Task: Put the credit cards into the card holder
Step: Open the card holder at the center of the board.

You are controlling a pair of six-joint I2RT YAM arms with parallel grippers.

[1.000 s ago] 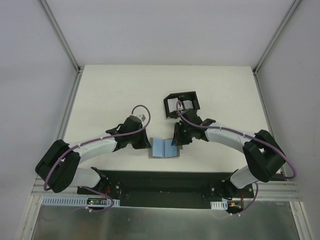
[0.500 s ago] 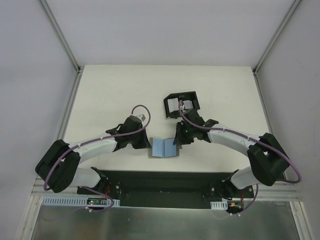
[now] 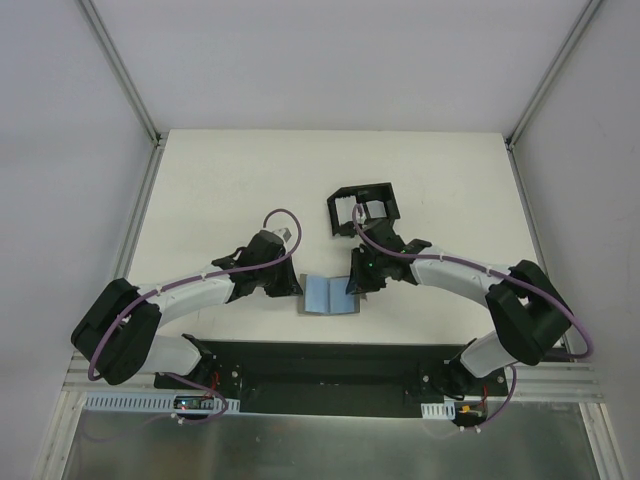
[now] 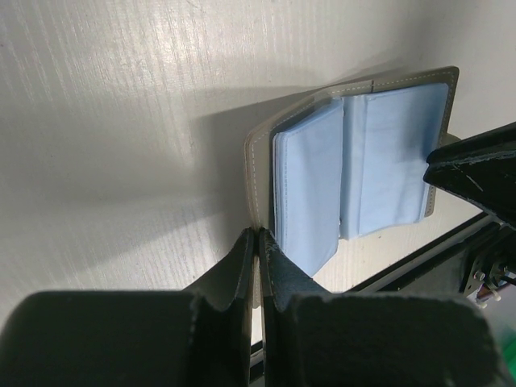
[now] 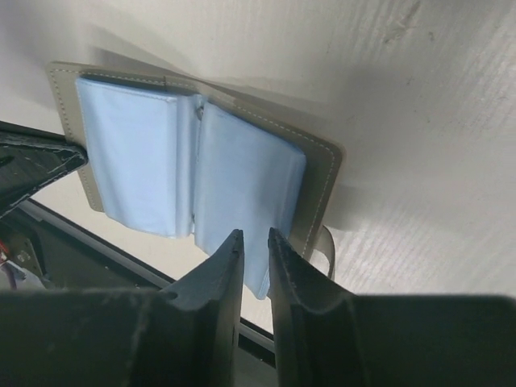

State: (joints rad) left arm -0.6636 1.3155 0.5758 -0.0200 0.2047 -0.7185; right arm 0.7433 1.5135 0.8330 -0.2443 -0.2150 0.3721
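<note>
Light, floppy holder (image 3: 330, 295) (slick sleeves): left gripper (image 4: 256, 235) clamps its 9 o'clock cover; right gripper (image 5: 255, 239) straddles the 3 o'clock leaf, grip unclear.

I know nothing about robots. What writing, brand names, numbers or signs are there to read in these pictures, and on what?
No text can be read in any view.
The grey folding card holder with pale blue sleeves: plain, no words or logo.
The black plastic tray: no label shows.
The white strip by the arm bases: any marks are too small to read.
</note>
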